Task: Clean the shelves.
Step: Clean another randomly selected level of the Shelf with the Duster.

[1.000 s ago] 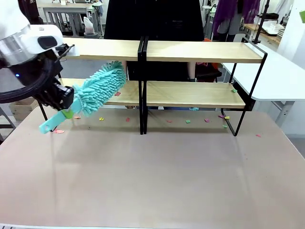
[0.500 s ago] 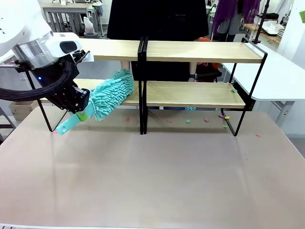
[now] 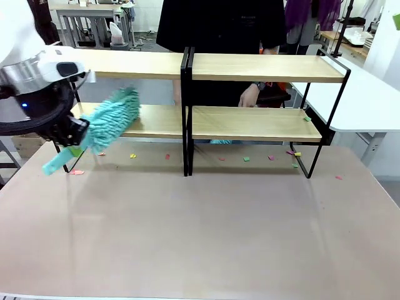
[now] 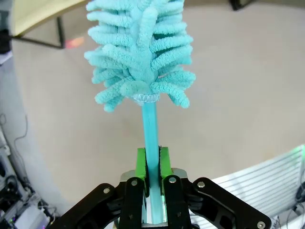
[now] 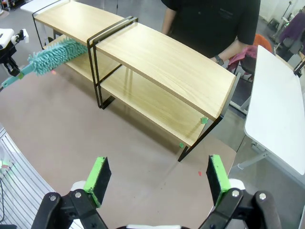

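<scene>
My left claw [image 4: 152, 160] is clamped tight on the thin handle of a teal duster [image 4: 140, 52], with the green pads pressed against both sides. The fluffy head tilts up at the left end of the shelves [image 3: 250, 67], level with the lower board of the left rack — whether it touches the wood I can't tell. My right claw [image 5: 157, 179] hangs high over the table [image 3: 219, 231], spread wide, holding nothing. Small coloured scraps [image 3: 246, 159] lie on the table under the racks — a person's hand [image 3: 248, 97] shows behind them.

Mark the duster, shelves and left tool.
duster [image 3: 114, 117]: front view, on its fluffy teal head.
shelves [image 3: 262, 67]: front view, bare top board of the right rack.
left tool [image 4: 152, 162]: left wrist view, between the green pads clamping the handle.
</scene>
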`<state>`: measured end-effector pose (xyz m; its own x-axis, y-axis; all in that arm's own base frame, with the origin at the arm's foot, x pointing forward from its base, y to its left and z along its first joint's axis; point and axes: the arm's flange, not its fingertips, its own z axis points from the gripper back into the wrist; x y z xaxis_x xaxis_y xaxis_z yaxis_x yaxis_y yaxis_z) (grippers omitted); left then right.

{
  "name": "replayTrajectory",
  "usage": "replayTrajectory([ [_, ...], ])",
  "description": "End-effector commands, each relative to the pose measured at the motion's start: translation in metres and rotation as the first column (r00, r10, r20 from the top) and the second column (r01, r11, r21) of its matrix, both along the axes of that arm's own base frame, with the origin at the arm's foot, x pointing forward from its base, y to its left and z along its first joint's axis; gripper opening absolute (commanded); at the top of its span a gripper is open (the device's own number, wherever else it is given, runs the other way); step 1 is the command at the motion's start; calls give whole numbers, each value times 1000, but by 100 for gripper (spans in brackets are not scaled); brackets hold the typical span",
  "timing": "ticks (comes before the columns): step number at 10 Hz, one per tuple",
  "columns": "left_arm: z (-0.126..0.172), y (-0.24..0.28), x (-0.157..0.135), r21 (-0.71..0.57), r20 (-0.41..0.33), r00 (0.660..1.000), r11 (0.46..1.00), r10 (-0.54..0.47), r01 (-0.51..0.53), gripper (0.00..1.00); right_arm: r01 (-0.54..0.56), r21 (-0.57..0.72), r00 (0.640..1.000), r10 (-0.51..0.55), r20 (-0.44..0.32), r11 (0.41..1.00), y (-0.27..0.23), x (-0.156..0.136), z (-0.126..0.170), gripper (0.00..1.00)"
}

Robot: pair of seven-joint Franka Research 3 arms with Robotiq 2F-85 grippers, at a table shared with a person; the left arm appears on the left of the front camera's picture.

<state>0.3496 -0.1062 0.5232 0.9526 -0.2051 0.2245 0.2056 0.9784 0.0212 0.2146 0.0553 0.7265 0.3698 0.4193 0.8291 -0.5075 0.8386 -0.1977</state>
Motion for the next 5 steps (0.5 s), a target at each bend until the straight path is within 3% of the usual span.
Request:
replayTrajectory([
  [1,-5,21,-7,48,30,996,995,85,-86,12,-10,7,1000,10,-3,1000,-1,0,-1,100],
  [5,8,84,-6,83,83,968,967,236,-242,12,-10,7,1000,10,-3,1000,-1,0,-1,100],
])
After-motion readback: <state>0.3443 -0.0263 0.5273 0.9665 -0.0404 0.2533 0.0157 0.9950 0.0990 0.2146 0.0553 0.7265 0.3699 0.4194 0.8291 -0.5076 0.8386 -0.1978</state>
